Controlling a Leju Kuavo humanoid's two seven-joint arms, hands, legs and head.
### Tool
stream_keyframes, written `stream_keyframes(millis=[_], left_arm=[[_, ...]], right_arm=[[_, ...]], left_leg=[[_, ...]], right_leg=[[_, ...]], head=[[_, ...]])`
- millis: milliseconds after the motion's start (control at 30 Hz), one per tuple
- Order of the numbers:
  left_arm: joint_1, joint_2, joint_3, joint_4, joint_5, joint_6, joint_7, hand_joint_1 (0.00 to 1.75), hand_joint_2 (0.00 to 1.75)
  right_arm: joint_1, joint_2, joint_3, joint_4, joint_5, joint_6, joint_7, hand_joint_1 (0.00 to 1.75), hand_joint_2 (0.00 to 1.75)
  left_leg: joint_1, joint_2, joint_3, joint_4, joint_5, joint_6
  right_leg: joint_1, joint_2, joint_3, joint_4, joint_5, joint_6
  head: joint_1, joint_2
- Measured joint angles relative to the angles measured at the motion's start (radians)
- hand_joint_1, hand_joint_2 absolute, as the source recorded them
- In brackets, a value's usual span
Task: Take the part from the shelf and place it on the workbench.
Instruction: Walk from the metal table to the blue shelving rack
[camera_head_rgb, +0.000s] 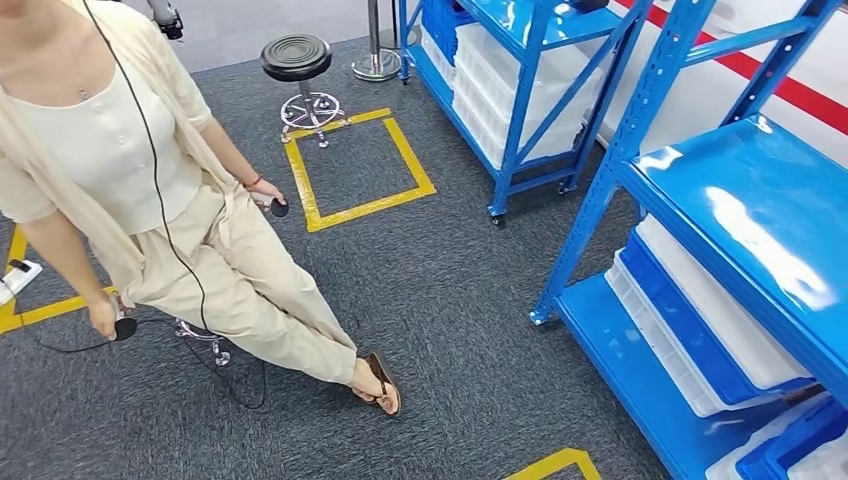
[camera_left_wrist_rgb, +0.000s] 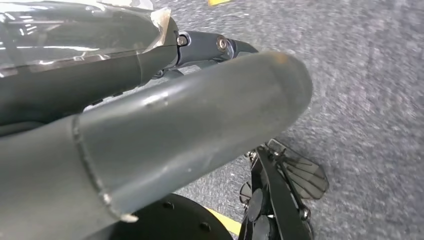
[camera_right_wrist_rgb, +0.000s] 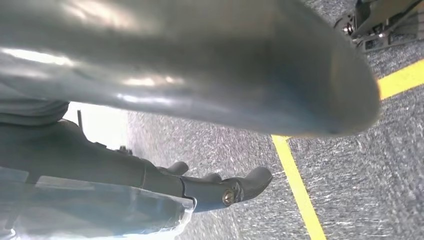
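A blue metal shelf (camera_head_rgb: 742, 190) stands close on the right in the head view. Stacked white bins (camera_head_rgb: 720, 330) and a blue bin (camera_head_rgb: 795, 445) fill its lower levels, and what they contain is hidden. My left hand (camera_left_wrist_rgb: 190, 125) hangs over the grey carpet with the thick thumb and darker fingers (camera_left_wrist_rgb: 220, 45) stretched out, holding nothing. My right hand (camera_right_wrist_rgb: 225, 75) also hangs over the carpet. Its fingers (camera_right_wrist_rgb: 242, 186) are extended and hold nothing.
A person (camera_head_rgb: 120, 170) in beige sits at the left, one leg stretched forward, a small dark device (camera_head_rgb: 279, 208) in each hand. A second blue shelf (camera_head_rgb: 530, 70) with white bins stands farther back. A black stool (camera_head_rgb: 297, 58) is beside a yellow taped square (camera_head_rgb: 412, 152).
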Motion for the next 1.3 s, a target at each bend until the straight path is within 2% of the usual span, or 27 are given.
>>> stream_keyframes(millis=[33,100,167,233,267,333,400,467,500,533,600,633,667,700,733,767,833,900,933,967,1000,1033,1067,1133,1200,1267,1300], left_arm=[[0.000,0.000,0.000,0.000,0.000,-0.005,-0.006,0.00,0.00],[0.000,0.001,0.000,0.000,0.000,-0.009,-0.015,0.00,0.00],[-0.001,0.001,-0.001,0.000,0.001,-0.008,-0.024,0.00,0.00],[-0.003,0.000,-0.001,0.000,0.002,-0.008,-0.031,0.00,0.00],[-0.005,0.000,-0.001,0.000,0.003,-0.008,-0.034,0.00,0.00],[-0.006,-0.002,-0.001,0.000,0.006,-0.008,-0.037,0.00,0.00],[-0.005,-0.003,-0.001,0.000,0.007,-0.008,-0.038,0.00,0.00],[-0.004,-0.003,-0.001,0.000,0.007,-0.008,-0.039,0.00,0.00],[-0.004,-0.003,-0.001,0.000,0.007,-0.009,-0.040,0.00,0.00],[-0.004,-0.004,-0.001,0.000,0.007,-0.009,-0.041,0.00,0.00],[-0.005,-0.004,-0.001,0.000,0.007,-0.010,-0.044,0.00,0.00],[-0.005,-0.005,-0.001,0.000,0.007,-0.010,-0.045,0.00,0.00],[-0.005,-0.004,-0.001,0.000,0.008,-0.010,-0.045,0.00,0.00],[-0.006,-0.004,-0.001,0.000,0.008,-0.010,-0.046,0.00,0.00],[-0.009,-0.005,-0.001,0.000,0.009,-0.010,-0.047,0.00,0.00],[-0.011,-0.006,-0.001,0.000,0.010,-0.010,-0.048,0.00,0.00],[-0.014,-0.007,-0.001,0.000,0.011,-0.010,-0.049,0.00,0.00],[-0.012,-0.008,-0.001,0.000,0.011,-0.010,-0.049,0.00,0.00],[-0.011,-0.008,-0.001,0.000,0.012,-0.010,-0.049,0.00,0.00],[-0.010,-0.008,-0.001,0.000,0.013,-0.009,-0.049,0.00,0.00],[-0.010,-0.007,-0.001,0.000,0.014,-0.009,-0.048,0.00,0.00],[-0.009,-0.007,-0.001,0.000,0.015,-0.009,-0.048,0.00,0.00],[-0.009,-0.007,-0.001,0.000,0.015,-0.009,-0.048,0.00,0.00],[-0.010,-0.007,-0.001,0.000,0.015,-0.009,-0.048,0.00,0.00],[-0.010,-0.007,-0.001,0.000,0.017,-0.009,-0.048,0.00,0.00],[-0.012,-0.007,-0.001,0.000,0.019,-0.008,-0.048,0.00,0.00],[-0.012,-0.007,-0.001,0.000,0.019,-0.008,-0.049,0.00,0.00]], right_arm=[[0.001,-0.001,0.000,0.000,0.000,0.000,-0.005,0.00,0.00],[-0.002,-0.002,-0.002,0.000,0.000,0.000,-0.015,0.00,0.00],[-0.006,-0.002,-0.005,0.000,-0.001,0.000,-0.025,0.00,0.00],[-0.008,-0.003,-0.008,0.000,-0.001,0.000,-0.033,0.00,0.00],[-0.007,-0.004,-0.010,0.000,-0.001,0.000,-0.036,0.00,0.00],[-0.008,-0.005,-0.014,0.000,-0.001,-0.001,-0.039,0.00,0.00],[-0.010,-0.006,-0.015,0.000,-0.002,-0.001,-0.041,0.00,0.00],[-0.010,-0.007,-0.015,0.000,-0.002,-0.001,-0.042,0.00,0.00],[-0.009,-0.008,-0.016,0.000,-0.002,-0.001,-0.043,0.00,0.00],[-0.008,-0.009,-0.016,0.000,-0.002,-0.001,-0.046,0.00,0.00],[-0.009,-0.011,-0.016,0.000,-0.002,-0.001,-0.051,0.00,0.00],[-0.010,-0.012,-0.016,-0.001,-0.002,-0.001,-0.054,0.00,0.00],[-0.012,-0.013,-0.016,-0.001,-0.001,-0.001,-0.057,0.00,0.00],[-0.012,-0.013,-0.016,-0.001,0.000,-0.001,-0.059,0.00,0.00],[-0.012,-0.013,-0.016,-0.001,0.002,-0.001,-0.061,0.00,0.00],[-0.011,-0.014,-0.016,-0.001,0.005,-0.001,-0.063,0.00,0.00],[-0.012,-0.015,-0.016,-0.001,0.009,-0.001,-0.066,0.00,0.00],[-0.013,-0.014,-0.016,-0.001,0.011,-0.002,-0.068,0.00,0.00],[-0.014,-0.013,-0.016,-0.001,0.012,-0.002,-0.069,0.00,0.00],[-0.014,-0.013,-0.016,-0.001,0.013,-0.002,-0.070,0.00,0.00],[-0.013,-0.013,-0.016,-0.001,0.014,-0.002,-0.071,0.00,0.00],[-0.012,-0.014,-0.016,-0.001,0.014,-0.002,-0.071,0.00,0.00],[-0.011,-0.014,-0.016,-0.001,0.014,-0.002,-0.071,0.00,0.00],[-0.012,-0.013,-0.016,-0.001,0.015,-0.002,-0.071,0.00,0.00],[-0.014,-0.012,-0.016,-0.001,0.016,-0.002,-0.071,0.00,0.00],[-0.012,-0.013,-0.016,-0.001,0.016,-0.002,-0.071,0.00,0.00],[-0.011,-0.014,-0.016,-0.001,0.016,-0.002,-0.071,0.00,0.00]], left_leg=[[0.001,-0.005,0.018,-0.044,0.035,0.001],[0.006,-0.042,0.074,-0.173,0.101,0.004],[0.006,-0.071,0.101,-0.243,0.122,0.010],[0.000,-0.057,0.100,-0.251,0.124,0.023],[-0.001,-0.045,0.101,-0.257,0.130,0.032],[-0.001,-0.020,0.103,-0.271,0.143,0.049],[-0.003,0.008,0.100,-0.275,0.147,0.056],[-0.005,0.038,0.096,-0.275,0.147,0.056],[-0.005,0.052,0.095,-0.274,0.146,0.055],[-0.004,0.065,0.096,-0.274,0.146,0.053],[-0.005,0.087,0.099,-0.271,0.141,0.044],[-0.007,0.097,0.102,-0.268,0.136,0.036],[-0.009,0.105,0.106,-0.267,0.133,0.029],[-0.010,0.114,0.110,-0.267,0.130,0.021],[-0.008,0.123,0.115,-0.268,0.127,0.015],[-0.004,0.120,0.119,-0.266,0.123,0.009],[0.003,0.077,0.107,-0.226,0.088,-0.002],[0.005,0.020,0.057,-0.111,0.020,-0.004],[0.005,0.008,0.025,-0.045,-0.009,-0.003],[0.005,0.003,0.000,0.002,-0.022,-0.001],[0.005,0.001,-0.011,0.016,-0.014,0.002],[0.005,-0.002,-0.004,-0.009,0.013,0.006],[0.005,-0.012,0.018,-0.064,0.053,0.010],[0.006,-0.057,0.070,-0.190,0.117,0.018],[0.003,-0.084,0.090,-0.245,0.132,0.022],[-0.001,-0.065,0.093,-0.255,0.135,0.030],[-0.002,-0.053,0.096,-0.262,0.140,0.036]], right_leg=[[0.001,0.015,0.001,0.002,0.000,0.000],[0.004,0.040,-0.002,0.010,0.000,0.003],[0.007,0.061,-0.012,0.014,0.002,0.012],[0.006,0.081,-0.025,0.011,0.009,0.028],[0.006,0.078,-0.031,0.014,0.009,0.034],[0.006,0.035,-0.061,0.067,-0.022,0.035],[0.003,-0.012,-0.121,0.191,-0.086,0.028],[-0.003,-0.022,-0.163,0.288,-0.122,0.035],[-0.006,-0.026,-0.156,0.285,-0.118,0.045],[-0.010,-0.033,-0.128,0.241,-0.100,0.057],[-0.016,-0.077,-0.045,0.100,-0.055,0.075],[-0.014,-0.099,-0.014,0.048,-0.038,0.074],[-0.012,-0.113,0.002,0.021,-0.030,0.068],[-0.009,-0.116,0.003,0.014,-0.028,0.059],[-0.007,-0.103,0.002,0.013,-0.027,0.051],[-0.010,-0.092,0.002,0.011,-0.026,0.043],[-0.015,-0.069,0.006,0.008,-0.022,0.028],[-0.014,-0.045,0.007,0.008,-0.018,0.017],[-0.011,-0.032,0.006,0.008,-0.017,0.013],[-0.008,-0.017,0.006,0.008,-0.016,0.012],[-0.006,-0.003,0.006,0.009,-0.016,0.011],[-0.005,0.013,0.008,0.009,-0.016,0.011],[-0.005,0.027,0.010,0.009,-0.016,0.012],[-0.002,0.052,0.010,0.011,-0.016,0.014],[-0.001,0.072,0.002,0.011,-0.013,0.023],[-0.003,0.088,-0.010,0.009,-0.009,0.039],[-0.002,0.078,-0.017,0.015,-0.012,0.043]], head=[[0.000,0.000],[0.000,0.000],[0.001,0.000],[0.002,0.000],[0.002,0.000],[0.005,0.000],[0.008,0.000],[0.008,0.000],[0.009,0.000],[0.009,0.000],[0.011,0.000],[0.011,0.000],[0.010,0.000],[0.009,0.000],[0.007,0.000],[0.006,0.000],[0.005,0.000],[0.004,0.000],[0.004,0.000],[0.004,0.000],[0.004,0.000],[0.004,0.000],[0.003,0.000],[0.004,0.000],[0.004,0.000],[0.004,0.000],[0.005,0.000]])
